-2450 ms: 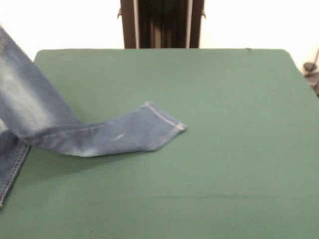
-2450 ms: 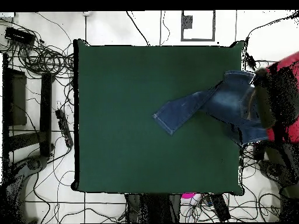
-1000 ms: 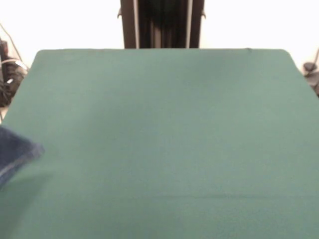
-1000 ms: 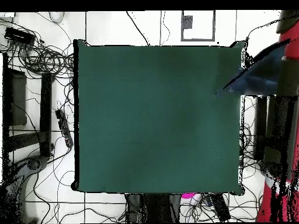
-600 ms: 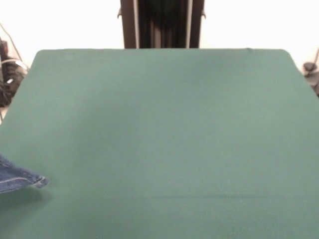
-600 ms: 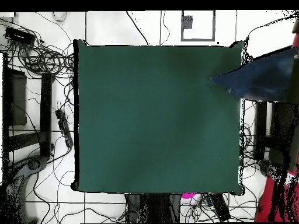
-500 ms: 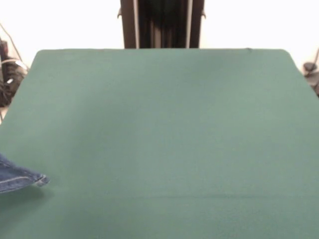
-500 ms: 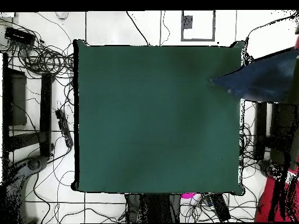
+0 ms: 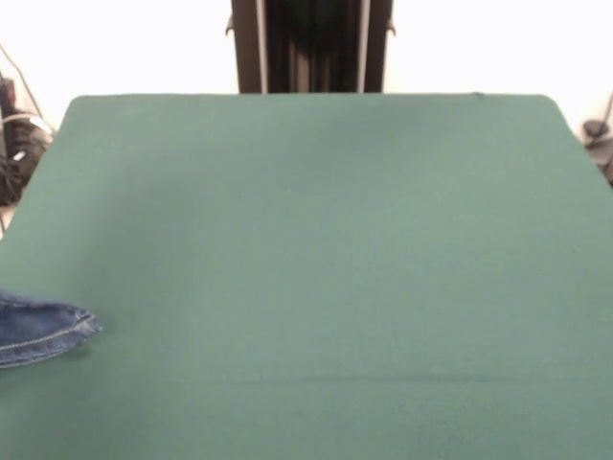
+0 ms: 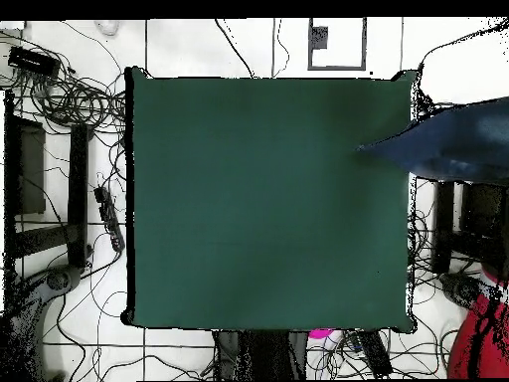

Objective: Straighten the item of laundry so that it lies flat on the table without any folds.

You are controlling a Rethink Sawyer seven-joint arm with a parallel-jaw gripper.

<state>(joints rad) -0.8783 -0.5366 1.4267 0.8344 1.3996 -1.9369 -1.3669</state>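
The blue denim jeans (image 9: 38, 329) show only as one leg end with a stitched hem, resting at the green table's (image 9: 316, 249) left edge in the front view. In the overhead view the jeans (image 10: 447, 144) stretch from the table's right edge (image 10: 410, 249) out past it, held up off the table to the right. The rest of the jeans is out of view. The gripper does not show in either view. Only the robot's dark pedestal (image 9: 311, 43) shows at the table's far side.
A person's red sleeve (image 10: 482, 333) shows at the lower right of the overhead view, beside the table. Cables (image 10: 70, 95) and dark equipment (image 10: 25, 169) lie on the floor off the table's left side there.
The jeans have been pulled off the table's middle toward its edge; only a leg end stays on the cloth. In the last half second that end has slid slightly inward and toward the far side.
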